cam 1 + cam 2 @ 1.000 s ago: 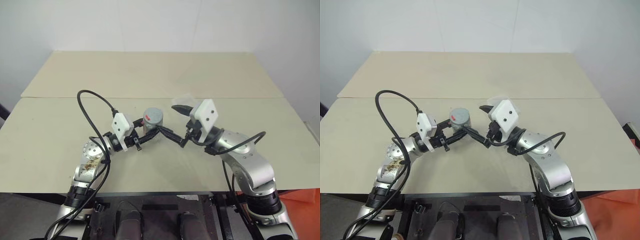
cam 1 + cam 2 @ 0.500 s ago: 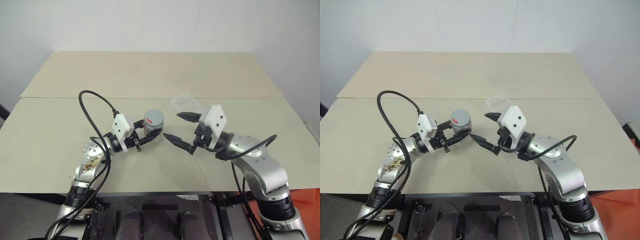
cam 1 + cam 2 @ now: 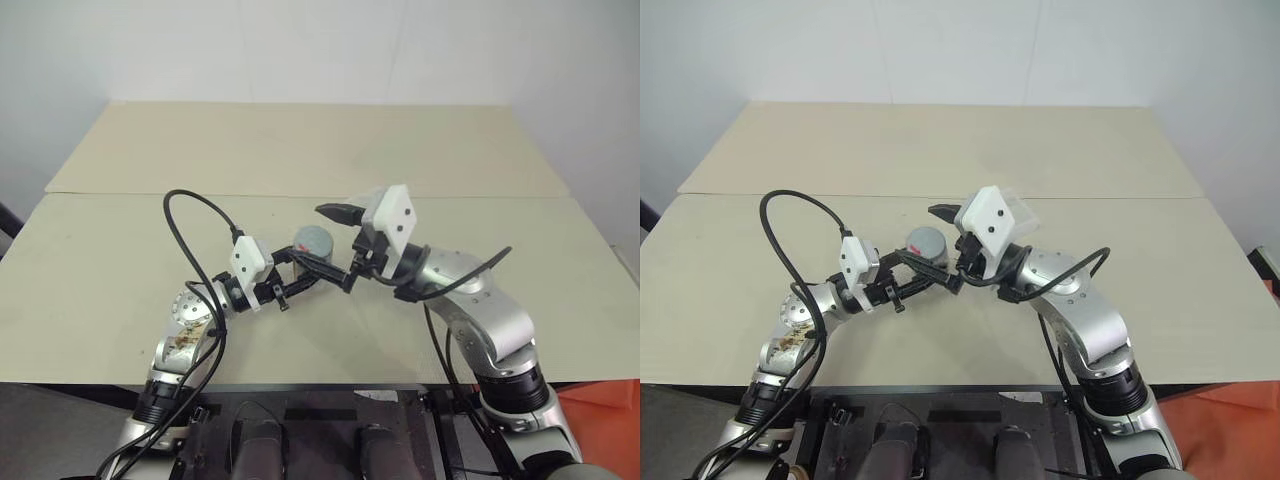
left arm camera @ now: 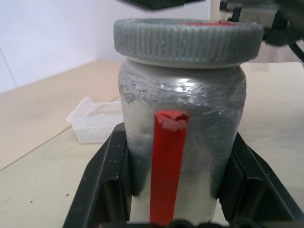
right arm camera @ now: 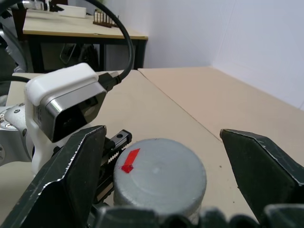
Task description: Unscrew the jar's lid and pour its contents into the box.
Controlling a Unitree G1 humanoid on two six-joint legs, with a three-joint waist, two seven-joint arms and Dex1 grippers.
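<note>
A silvery jar (image 4: 183,128) with a red strip down its side stands upright between the fingers of my left gripper (image 4: 175,156), which is shut on its body. The ribbed grey lid (image 5: 159,176) with a red spot sits on top of the jar. My right gripper (image 5: 161,135) is open, with one finger on each side of the lid and a gap to each. In the left eye view the jar (image 3: 312,245) is held above the table's middle, and the right gripper (image 3: 322,240) reaches it from the right. The clear box (image 4: 92,121) rests on the table beyond the jar.
The beige table (image 3: 120,260) has a seam across it, with a second panel (image 3: 300,145) behind. A black cable (image 3: 195,215) loops up from my left wrist. A white wall stands at the back.
The right gripper drew back to the right half a second ago. It has since swung left and up again and now straddles the lid, still open. The left gripper and jar barely moved.
</note>
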